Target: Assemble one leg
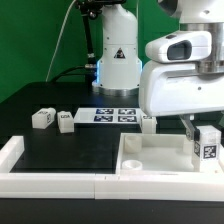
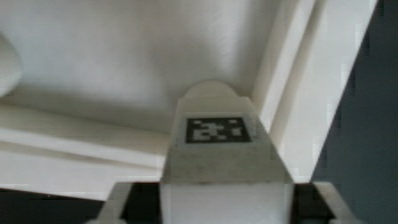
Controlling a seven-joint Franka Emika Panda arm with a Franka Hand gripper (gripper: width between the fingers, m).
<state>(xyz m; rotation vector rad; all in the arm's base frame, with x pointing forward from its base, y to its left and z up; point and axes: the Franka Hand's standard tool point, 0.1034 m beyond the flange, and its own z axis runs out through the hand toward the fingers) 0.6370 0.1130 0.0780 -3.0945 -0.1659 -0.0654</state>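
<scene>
Nearby, spare legs (image 1: pixel 42 118) beside marker board (image 1: pixel 112 115); fingers (image 1: pixel 205 137) grip leg (image 1: pixel 209 146).

Leg (image 1: pixel 208 146) over panel's (image 1: pixel 140 166) exterior-view-right corner

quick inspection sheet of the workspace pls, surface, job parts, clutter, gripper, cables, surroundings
surface: black table top with a white raised border along its near side.
job's things: one leg held over the white panel; two loose legs toward the exterior view's left, another near the panel's far edge.
clutter: nothing seen.
grippers: gripper shut on the leg, at the exterior view's right.
cables: several cables hanging behind the arm base.
surroundings: marker board flat on the table; green backdrop at upper left and centre.
</scene>
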